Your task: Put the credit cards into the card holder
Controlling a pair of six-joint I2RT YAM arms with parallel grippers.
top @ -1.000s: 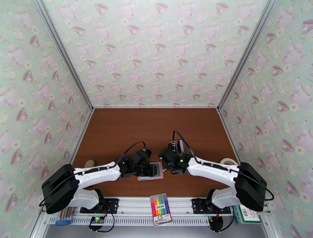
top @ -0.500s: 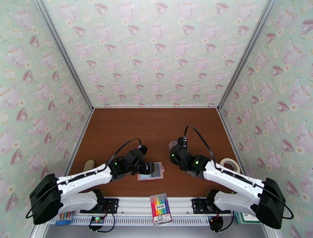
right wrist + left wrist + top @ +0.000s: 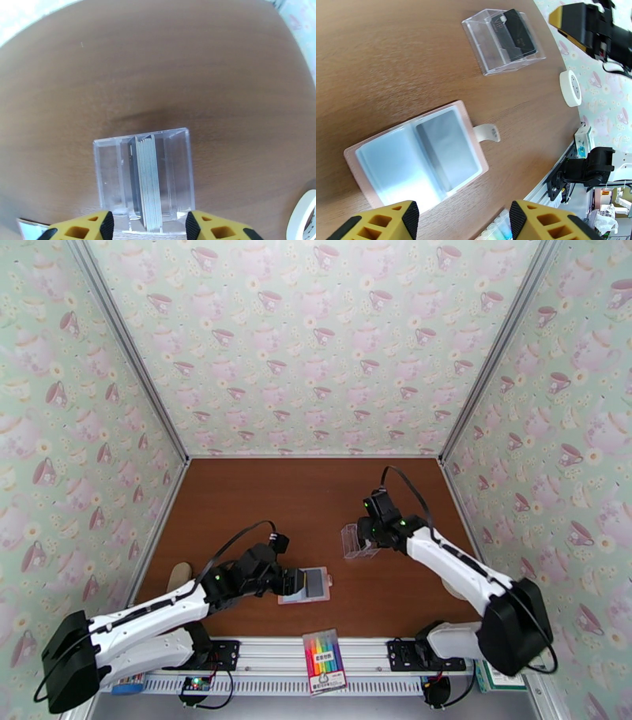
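**Approach to the next card.** The card holder (image 3: pixel 304 587), a small pink folding wallet with blue-grey slotted pages, lies open and flat on the brown wooden table (image 3: pixel 261 500) close to the near edge, its snap tab (image 3: pixel 488 133) pointing right. One dark grey card (image 3: pixel 446 152) appears already seated in its right page. The other credit cards (image 3: pixel 149 181), thin black rectangles, stand on edge in a tight stack inside a clear plastic box (image 3: pixel 359 543), farther back and to the right of the holder and apart from it. The right gripper (image 3: pixel 148 229) hangs over this box with its jaws parted and nothing between them, and the stack lies roughly on its centre line. The left gripper (image 3: pixel 460 225) hovers just left of the holder, jaws wide and empty. A roll of white tape (image 3: pixel 569 87) lies farther right, out of the way. The step in hand is judged to be drawing one card from the box. Closing on the whole stack would likely lift several cards, so the fingers should shift sideways to take only the upper edge of the outermost card. The lift should then go straight up, since the light box may slide or tip. The left gripper could steady the holder at its pink border, leaving the slot mouths uncovered.
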